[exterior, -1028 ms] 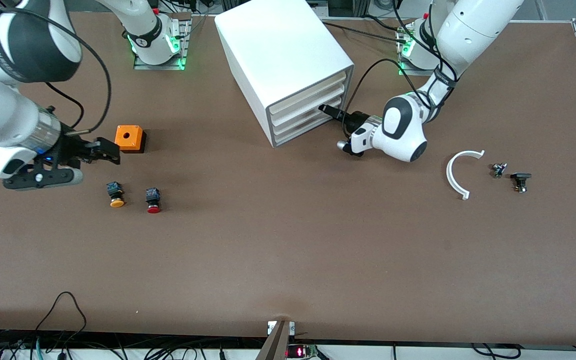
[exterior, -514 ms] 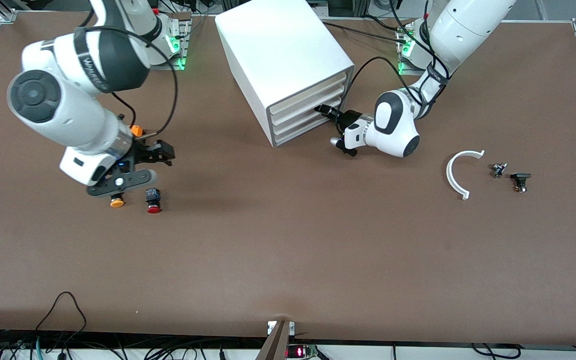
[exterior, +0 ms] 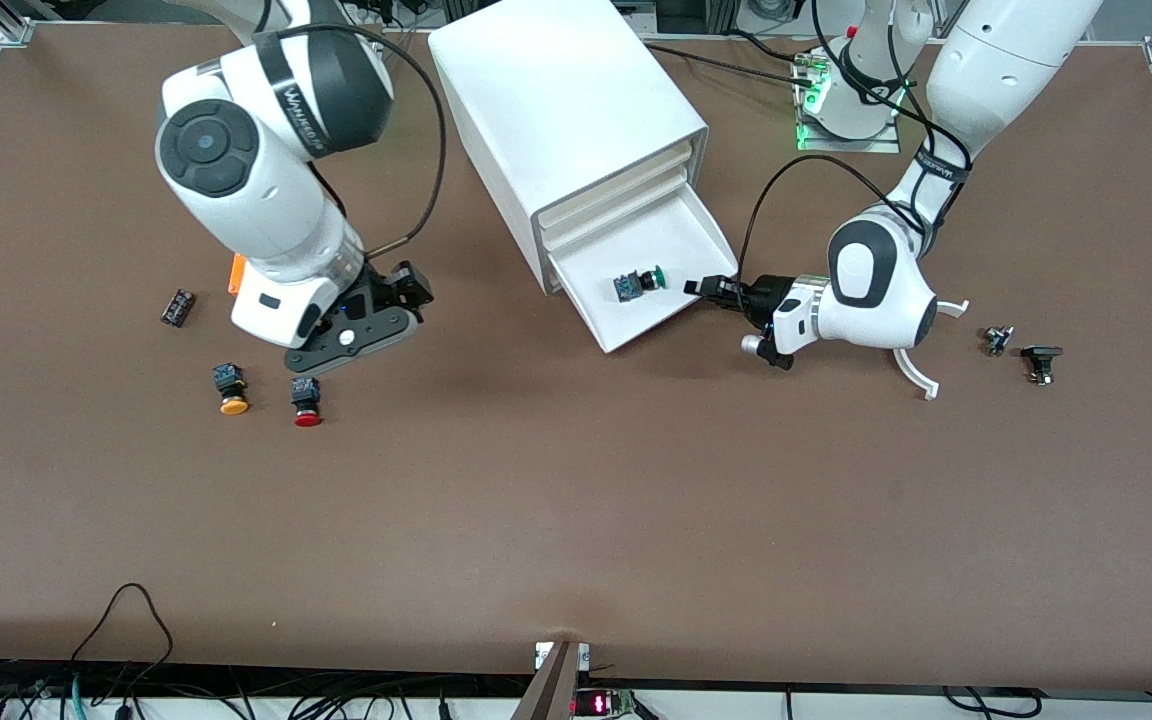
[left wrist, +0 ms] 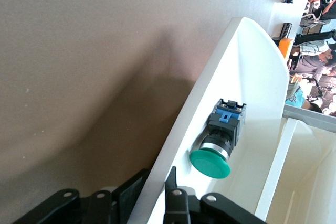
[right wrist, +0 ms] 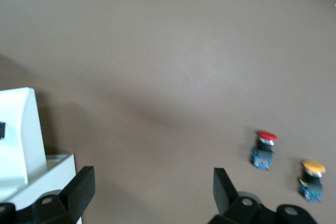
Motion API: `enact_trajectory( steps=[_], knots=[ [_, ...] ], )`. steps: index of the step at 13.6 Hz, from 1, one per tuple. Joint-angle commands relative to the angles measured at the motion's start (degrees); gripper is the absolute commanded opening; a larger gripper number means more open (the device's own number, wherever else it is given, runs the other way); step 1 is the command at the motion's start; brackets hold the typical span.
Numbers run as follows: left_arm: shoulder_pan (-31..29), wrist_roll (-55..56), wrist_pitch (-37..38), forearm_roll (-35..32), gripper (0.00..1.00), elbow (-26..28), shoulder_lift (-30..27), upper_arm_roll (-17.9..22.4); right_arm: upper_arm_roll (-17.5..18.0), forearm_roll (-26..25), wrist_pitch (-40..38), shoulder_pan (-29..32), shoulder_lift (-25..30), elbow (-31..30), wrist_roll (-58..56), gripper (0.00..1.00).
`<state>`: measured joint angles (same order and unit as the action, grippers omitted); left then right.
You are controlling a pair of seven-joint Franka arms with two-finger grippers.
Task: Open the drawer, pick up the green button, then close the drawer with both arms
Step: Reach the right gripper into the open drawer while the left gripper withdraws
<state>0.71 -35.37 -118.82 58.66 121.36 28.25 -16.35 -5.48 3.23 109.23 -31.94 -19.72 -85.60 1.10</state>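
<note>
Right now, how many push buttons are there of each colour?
Green: 1, the button lying in the open drawer
Red: 1, the red button on the table
Yellow: 1, the yellow button beside the red one, farther from the right arm's end
Total: 3

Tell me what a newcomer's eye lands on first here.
The pulled-out drawer of the white cabinet, with the green button lying in it. The left gripper grips the drawer's front wall, while the right gripper hangs open above the table, near the red button and yellow button.
</note>
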Motion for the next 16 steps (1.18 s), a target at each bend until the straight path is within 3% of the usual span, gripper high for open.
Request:
enact_trajectory(
  steps=[1,4,9,12,16],
  knots=[
    [-0.1,1.0,-2.8,-0.1,1.0,0.4,-2.0,0.4,0.1,0.5,5.2,-4.3,-2.7,0.3,-1.5,1.0],
    [-3.8,0.9,-2.7,-2.1,1.0,0.3,-6.2,0.4,0.3,-0.1,8.2,-11.4,-8.0,6.3,-1.9,1.0],
    [-9.7,1.7,-3.3,-26.3,1.0,-2.0,-16.0,0.4,0.4,-0.1,8.8,-16.1,-15.4,14.4,-15.7,1.0],
    [-12.8,3.0,-1.9,-42.0,1.0,-4.5,-21.6,0.5,3.2,0.2,10.6,-16.4,-17.6,15.1,-25.9,1.0],
    [-13.4,14.9,17.8,-56.4,1.0,-18.5,-23.2,1.4,4.4,-0.2,10.8,-18.4,-19.8,14.6,-33.2,1.0]
  ],
)
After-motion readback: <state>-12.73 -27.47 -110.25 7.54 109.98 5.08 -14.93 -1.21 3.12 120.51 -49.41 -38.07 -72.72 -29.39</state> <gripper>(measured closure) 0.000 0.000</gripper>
